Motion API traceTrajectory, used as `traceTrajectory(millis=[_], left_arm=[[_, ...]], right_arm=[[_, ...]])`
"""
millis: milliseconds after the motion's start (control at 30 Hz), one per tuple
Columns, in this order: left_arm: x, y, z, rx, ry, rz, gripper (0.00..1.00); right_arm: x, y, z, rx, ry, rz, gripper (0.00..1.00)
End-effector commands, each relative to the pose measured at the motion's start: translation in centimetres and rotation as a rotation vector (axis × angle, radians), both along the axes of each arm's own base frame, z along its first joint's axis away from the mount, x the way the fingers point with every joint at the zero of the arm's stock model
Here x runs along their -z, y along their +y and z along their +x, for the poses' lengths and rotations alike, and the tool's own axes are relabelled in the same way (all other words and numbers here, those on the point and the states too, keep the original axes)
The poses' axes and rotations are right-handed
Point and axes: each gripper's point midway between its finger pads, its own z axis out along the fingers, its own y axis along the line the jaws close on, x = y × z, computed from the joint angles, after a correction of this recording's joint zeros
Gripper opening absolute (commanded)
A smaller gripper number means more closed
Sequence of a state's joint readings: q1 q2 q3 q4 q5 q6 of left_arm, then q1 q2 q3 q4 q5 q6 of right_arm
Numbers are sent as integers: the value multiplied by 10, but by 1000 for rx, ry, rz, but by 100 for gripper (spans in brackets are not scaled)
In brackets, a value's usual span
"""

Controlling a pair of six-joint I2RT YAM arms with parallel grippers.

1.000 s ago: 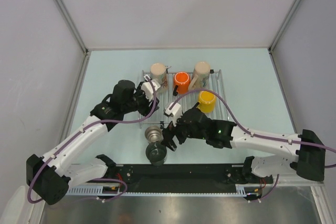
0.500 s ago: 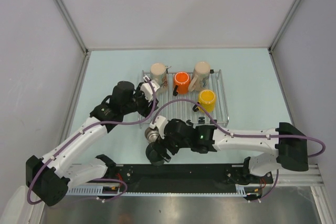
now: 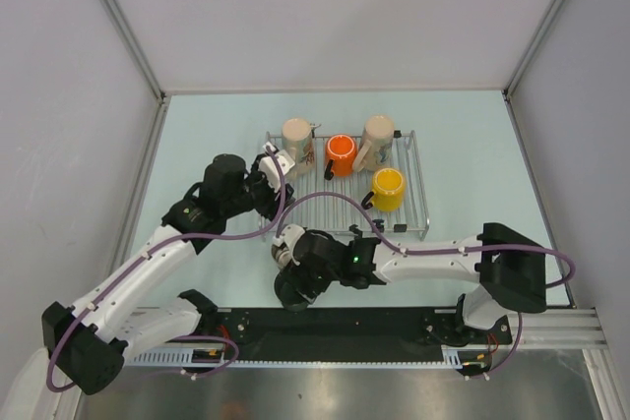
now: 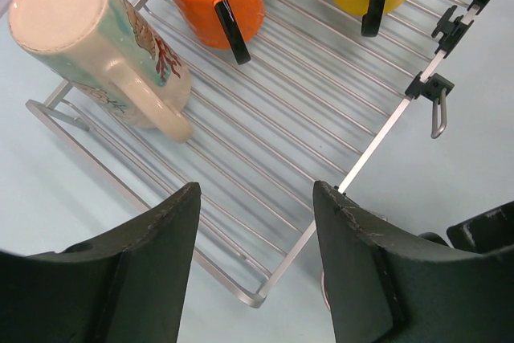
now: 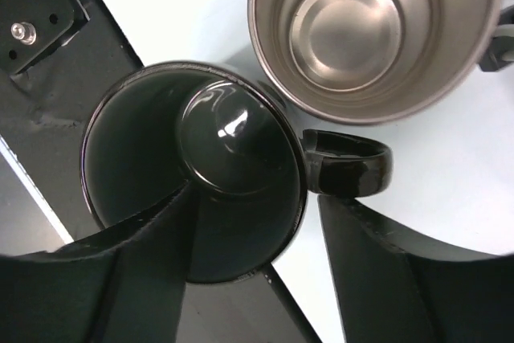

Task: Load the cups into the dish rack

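One glossy dark mug [image 5: 210, 168], upright

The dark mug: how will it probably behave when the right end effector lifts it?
The dark mug looks glossy, so its wall may slip in a grip. Its handle sticks out on one side, so it could tilt. It stands close to the steel mug and may knock it.

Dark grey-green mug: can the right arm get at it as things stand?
Likely yes: the right pincer hangs open astride the wall of the dark grey-green mug, beside its handle, and the shiny steel mug does not block either finger.
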State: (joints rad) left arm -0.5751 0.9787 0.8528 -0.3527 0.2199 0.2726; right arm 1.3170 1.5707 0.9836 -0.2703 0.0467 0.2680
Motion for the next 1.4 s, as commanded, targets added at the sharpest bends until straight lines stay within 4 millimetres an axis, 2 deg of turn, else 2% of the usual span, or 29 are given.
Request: traceTrajectory(millis=[0,67,100,333,367,500,767,1000,1167,1233,1367], left_arm=[[-9,-1,1,10,-38,-26,63],[-10,-1,0,13,-37,-27,63],[-9,-1,0,13,-36,-29,63],[-10,-2,-1,19,-36,-32,63],[-10,-3,-1,22,-35,-33,63],[-10,-3,-1,25,-34,-34,63],[-10,-2,-4,27,-35,-38,63],[-10,-1,-5,23,-36,-38,62],[-11,-1,-6,25,-38,-38,63],[-11,0,-6,25,-41,-40,62],[-12,-1,-8,32,-43,-46,63]], right_arm=[[-7,15,2,13,3,19,58],[-10,11,4,24,-4,13,54],[-12,9,5,28,-11,12,55],[-34,-16,12,62,-70,-32,80],[-35,-22,11,68,-64,-54,87],[-39,-28,8,86,-68,-66,90],[-28,-37,-2,109,-45,-78,76],[-20,-22,-1,102,-43,-66,71],[-12,-23,-3,112,-20,-83,56],[-8,-25,-9,106,5,-80,50],[-11,-26,-29,95,26,-63,37]])
